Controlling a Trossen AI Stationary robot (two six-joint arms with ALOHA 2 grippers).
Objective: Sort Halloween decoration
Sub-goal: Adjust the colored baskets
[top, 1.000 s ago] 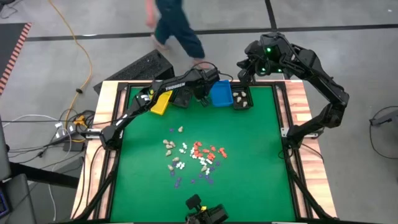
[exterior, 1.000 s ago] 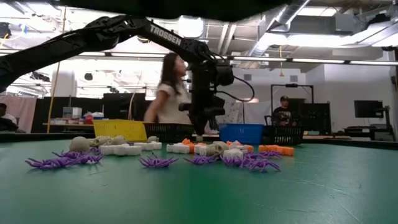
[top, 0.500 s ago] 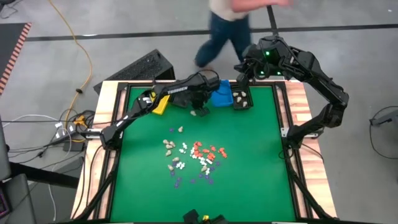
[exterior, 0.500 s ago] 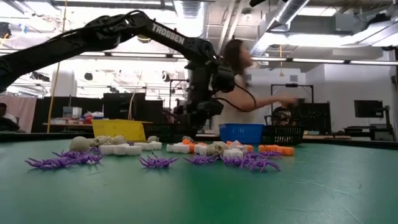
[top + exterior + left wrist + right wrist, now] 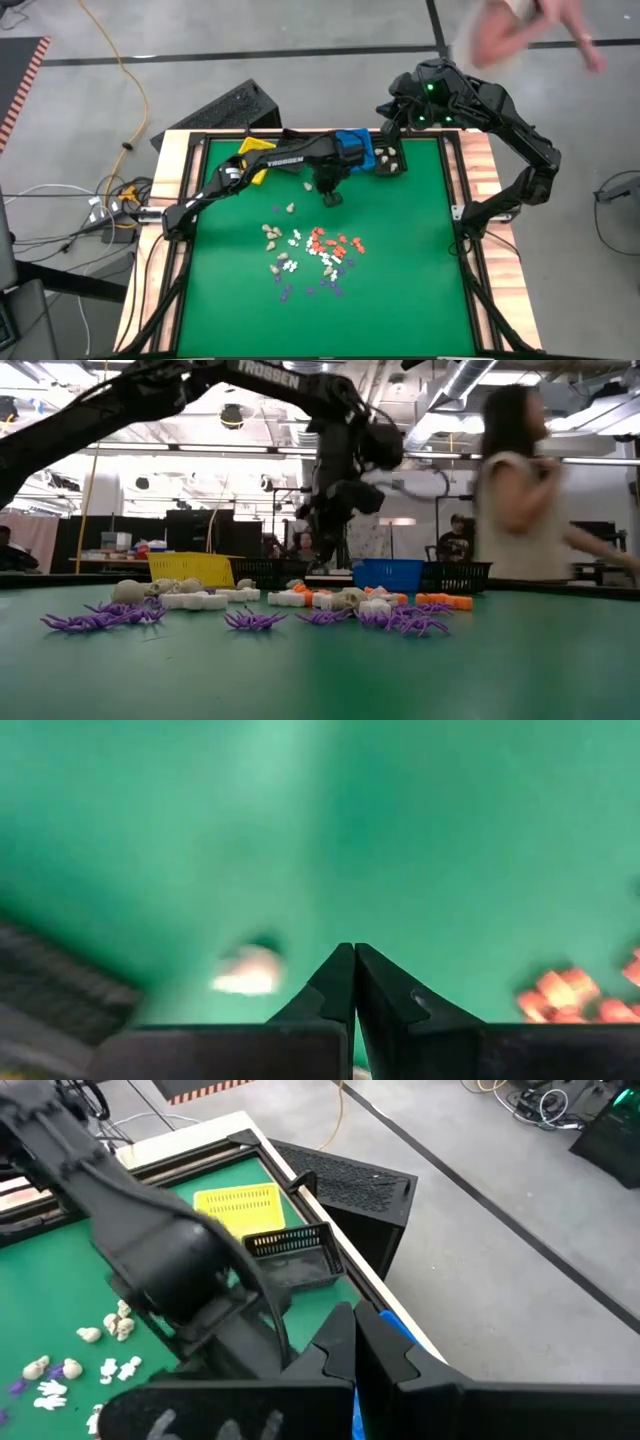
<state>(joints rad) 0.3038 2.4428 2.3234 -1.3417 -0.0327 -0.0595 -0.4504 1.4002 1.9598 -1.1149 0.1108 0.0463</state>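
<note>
The Halloween decoration (image 5: pixel 312 252) lies as a loose pile of white, cream, orange and purple pieces in the middle of the green table; in the low view the decoration (image 5: pixel 300 605) forms a row. My left gripper (image 5: pixel 331 198) (image 5: pixel 350 950) points down, shut with nothing in it. It hangs above the mat between the bins and the pile. One cream piece (image 5: pixel 248 970) lies alone on the mat beside it. My right gripper (image 5: pixel 384 108) (image 5: pixel 352 1315) is shut and held high over the far right corner.
Along the far edge stand a yellow bin (image 5: pixel 257 160), a blue bin (image 5: pixel 356 150) and a black bin (image 5: pixel 389 160) holding a few pale pieces. Another black bin (image 5: pixel 295 1250) sits next to the yellow one. A person (image 5: pixel 512 490) walks behind the table.
My left gripper has come away from the bins at the far edge toward the pile, rising a little, shut throughout. The person behind the table has walked from left to right.
</note>
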